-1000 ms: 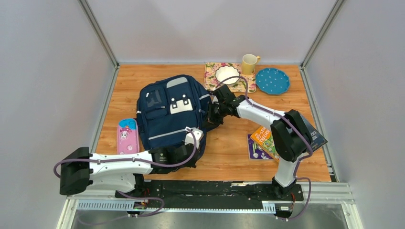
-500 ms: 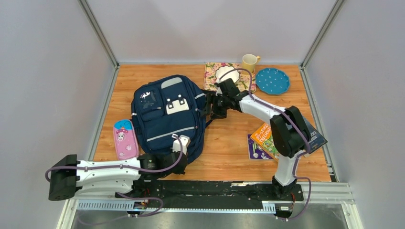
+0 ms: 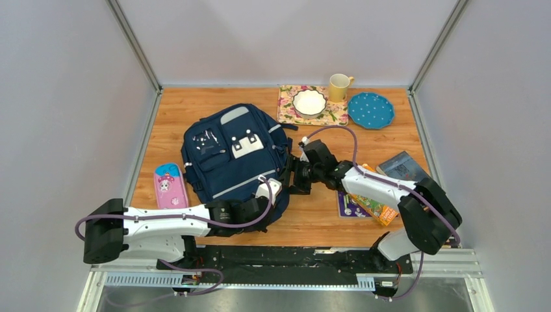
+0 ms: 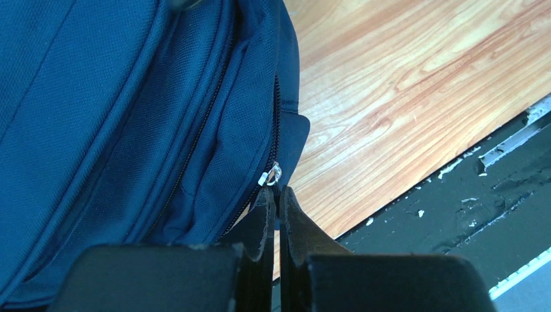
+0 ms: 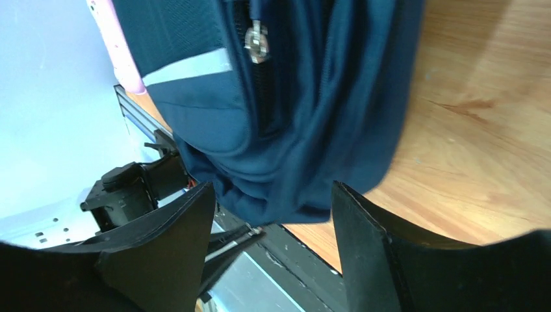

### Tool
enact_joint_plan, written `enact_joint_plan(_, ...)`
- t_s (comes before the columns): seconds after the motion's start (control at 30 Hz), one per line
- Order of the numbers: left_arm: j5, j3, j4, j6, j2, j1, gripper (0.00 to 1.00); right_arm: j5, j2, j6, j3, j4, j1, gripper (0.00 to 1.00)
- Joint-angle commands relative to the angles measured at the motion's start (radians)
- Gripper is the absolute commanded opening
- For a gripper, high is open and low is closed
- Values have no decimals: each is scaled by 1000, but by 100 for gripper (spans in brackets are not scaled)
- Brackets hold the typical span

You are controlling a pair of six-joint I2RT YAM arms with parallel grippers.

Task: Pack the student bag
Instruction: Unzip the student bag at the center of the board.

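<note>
The student bag (image 3: 234, 156) lies on the worktop (image 3: 312, 214), pencil case (image 3: 170, 186) at its left, books (image 3: 354, 207) at its right, bowl (image 3: 309, 102) behind.

The student bag (image 5: 286, 130) fills the upper middle, its navy fabric in soft folds. A silver zipper pull (image 5: 257, 40) shows on it, with a grey stripe (image 5: 188, 68) just to the left. The right gripper (image 5: 271, 195) has its black fingers (image 5: 370, 260) wide apart — the bag's rounded end lies between the tips. A pink pencil case (image 5: 122, 55) edges the bag's left, the wooden table (image 5: 474, 130) its right — part of the other arm (image 5: 130, 185) sits below-left of the bag.
</note>
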Motion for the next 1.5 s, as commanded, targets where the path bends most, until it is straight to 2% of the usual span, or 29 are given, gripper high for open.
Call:
enact_joint_plan(0.0, 51, 53, 69, 51, 18, -5, 0, 15, 49, 92, 42, 112, 34, 67)
enact_joint_plan(0.03, 53, 53, 75, 51, 17, -6, 0, 13, 60, 95, 44, 118, 34, 64)
enact_joint_plan(0.07, 53, 53, 77, 51, 17, -5, 0, 13, 69, 99, 41, 120, 36, 50)
enact_joint_plan(0.13, 50, 53, 71, 53, 12, -5, 0, 25, 65, 104, 27, 141, 34, 34)
enact_joint_plan(0.17, 45, 53, 48, 47, 9, -5, 0, 37, 59, 101, 22, 138, 34, 20)
enact_joint_plan(0.27, 18, 32, -7, 29, -6, -5, 0, 108, 51, 38, 56, 54, 19, 0)
enact_joint_plan(0.47, -27, -81, -196, -112, -80, -5, 0, 73, 71, -36, 116, 15, -108, 0)
enact_joint_plan(0.63, -45, -196, -303, -221, -205, -5, 0, 21, 77, -105, 169, -23, -151, 0)
enact_joint_plan(0.83, -175, -180, -444, -281, -295, 27, 0, -19, 72, -152, 212, -63, -165, 0)
enact_joint_plan(1.13, -283, -99, -532, -240, -205, 49, 0, -123, 45, -169, 228, -74, -174, 0)
enact_joint_plan(1.3, -424, -48, -707, -315, -120, 61, 0, -168, 10, -168, 228, -77, -196, 0)
enact_joint_plan(1.37, -461, -43, -730, -326, -102, 70, 0, -183, -3, -174, 241, -89, -202, 0)
enact_joint_plan(1.47, -472, -65, -681, -291, -134, 92, 0, -215, -4, -186, 252, -106, -202, 0)
